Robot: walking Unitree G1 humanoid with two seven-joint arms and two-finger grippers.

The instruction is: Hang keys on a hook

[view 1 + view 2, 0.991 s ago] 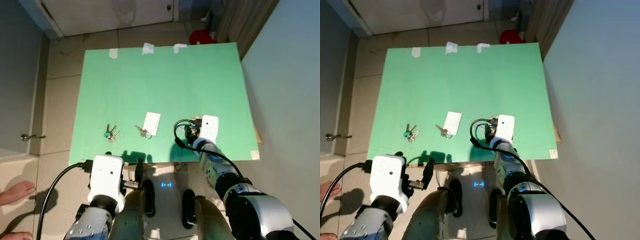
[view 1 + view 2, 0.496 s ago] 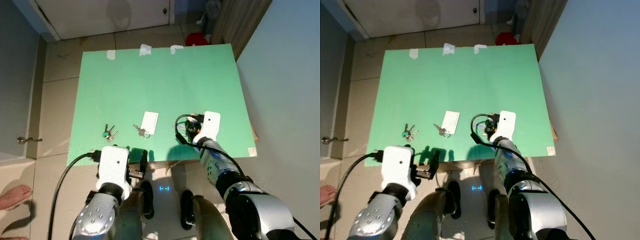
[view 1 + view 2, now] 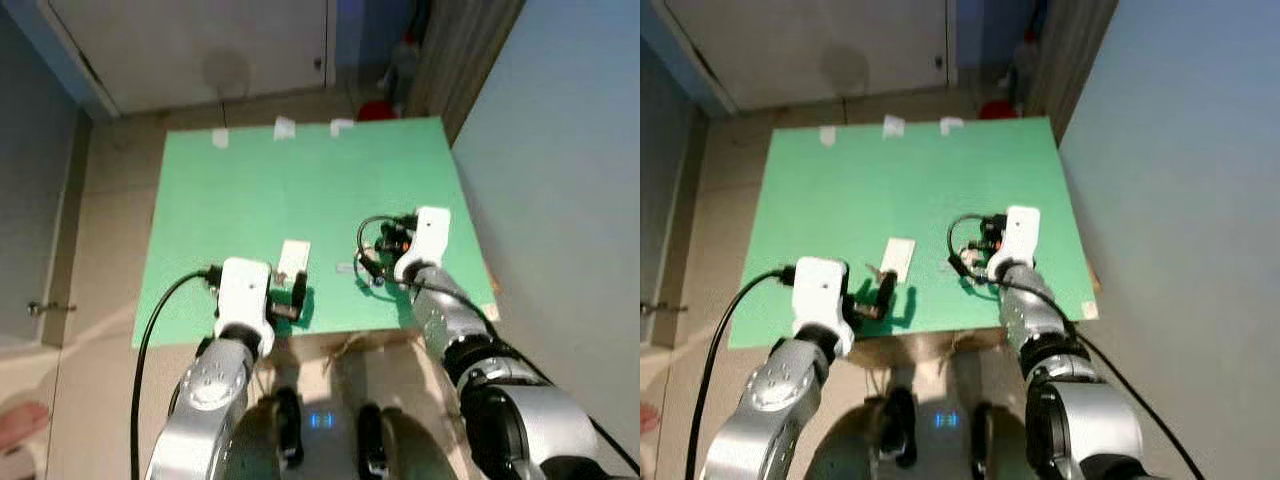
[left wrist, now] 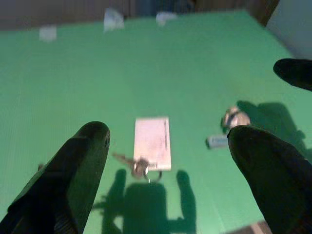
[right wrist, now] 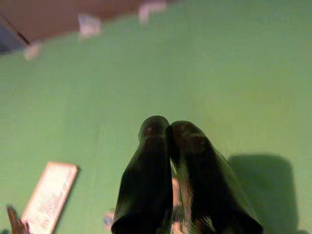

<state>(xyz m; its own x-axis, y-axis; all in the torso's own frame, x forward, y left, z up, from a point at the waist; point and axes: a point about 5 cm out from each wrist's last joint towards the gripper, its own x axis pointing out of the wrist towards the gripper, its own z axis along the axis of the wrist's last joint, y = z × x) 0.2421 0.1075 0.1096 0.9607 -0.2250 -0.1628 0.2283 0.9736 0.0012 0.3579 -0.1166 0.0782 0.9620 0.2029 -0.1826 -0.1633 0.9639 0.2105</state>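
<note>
- Our left tool [image 4: 163, 161] hovers low over the near edge of the green counter [image 3: 300, 190], its two black fingers [image 4: 73, 175] spread wide and holding nothing.
- Keys [image 4: 138, 167] lie flat on the counter just ahead of that tool, touching the near end of a white card [image 4: 152, 143] that seems to be their tag.
- Our right tool [image 5: 168, 134] has its fingers pressed together, tips over the counter; whether anything small is pinched between them we cannot tell.
- We judge the main risk to be a scrape: flat keys on a smooth surface may slide away when the fingers close, or we may pinch only the card and leave the ring dangling.
- Near the right tool sit a small pale object [image 4: 235, 118] and a small blue-grey piece [image 4: 217, 142]; we cannot identify them, and a careless sweep could knock them off.
- No hook can be made out, so carrying the keys anywhere is guesswork for now.
</note>
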